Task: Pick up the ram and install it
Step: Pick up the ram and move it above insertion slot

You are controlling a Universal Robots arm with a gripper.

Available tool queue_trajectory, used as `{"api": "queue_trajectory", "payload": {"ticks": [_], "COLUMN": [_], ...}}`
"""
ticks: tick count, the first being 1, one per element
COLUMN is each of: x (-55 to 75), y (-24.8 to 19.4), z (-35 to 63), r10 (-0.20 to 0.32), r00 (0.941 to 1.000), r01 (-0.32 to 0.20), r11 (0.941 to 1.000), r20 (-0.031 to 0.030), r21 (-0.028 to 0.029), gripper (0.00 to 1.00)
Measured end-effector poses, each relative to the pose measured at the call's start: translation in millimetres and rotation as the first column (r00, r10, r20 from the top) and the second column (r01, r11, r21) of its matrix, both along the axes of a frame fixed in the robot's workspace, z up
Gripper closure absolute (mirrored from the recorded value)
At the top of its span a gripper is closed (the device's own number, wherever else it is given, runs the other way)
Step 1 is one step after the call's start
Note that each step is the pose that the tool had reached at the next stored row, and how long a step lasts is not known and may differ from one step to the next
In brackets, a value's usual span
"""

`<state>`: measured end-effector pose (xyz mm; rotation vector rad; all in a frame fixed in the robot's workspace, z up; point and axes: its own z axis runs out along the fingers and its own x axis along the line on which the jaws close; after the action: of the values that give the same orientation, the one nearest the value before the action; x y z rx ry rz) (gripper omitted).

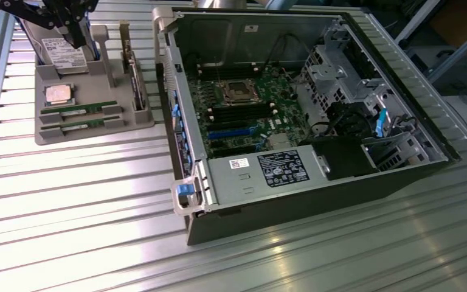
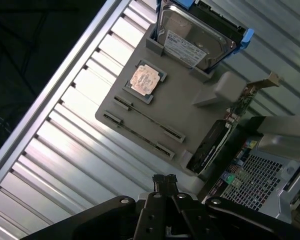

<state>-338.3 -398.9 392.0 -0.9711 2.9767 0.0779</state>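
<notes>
From my station, the black jaws are pressed together with nothing between them. They hang above the ribbed metal table [image 2: 55,165], by the grey moulded tray [image 2: 185,107].

The two long, thin green ram sticks [image 1: 80,110] are both in that tray. They stand on edge, side by side in notched holders, and neither is touched. I judge the holders keep the top edge of each stick free so the jaws can pinch it from above.

Just beyond them the square silver processor chip [image 1: 58,94] lies flat in its recess. Past that, the silver hard drive with a white label [image 2: 190,37] and the wider green expansion card [image 1: 137,79] stand upright in their slots.

Farthest off, the black computer case [image 1: 298,210] lies on its side with the panel off. The green motherboard [image 1: 250,125] therefore faces up, and its long black memory slots [image 1: 238,114] look empty and can be reached from overhead.
</notes>
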Motion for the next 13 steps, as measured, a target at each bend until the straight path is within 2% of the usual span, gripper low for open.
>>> {"api": "queue_trajectory", "payload": {"ticks": [13], "x": [0.0], "y": [0.0], "z": [0.0], "r10": [0.073], "r00": [0.9973], "r01": [-0.073], "r11": [0.9973], "r20": [0.0000], "r21": [0.0000], "gripper": [0.89]}}
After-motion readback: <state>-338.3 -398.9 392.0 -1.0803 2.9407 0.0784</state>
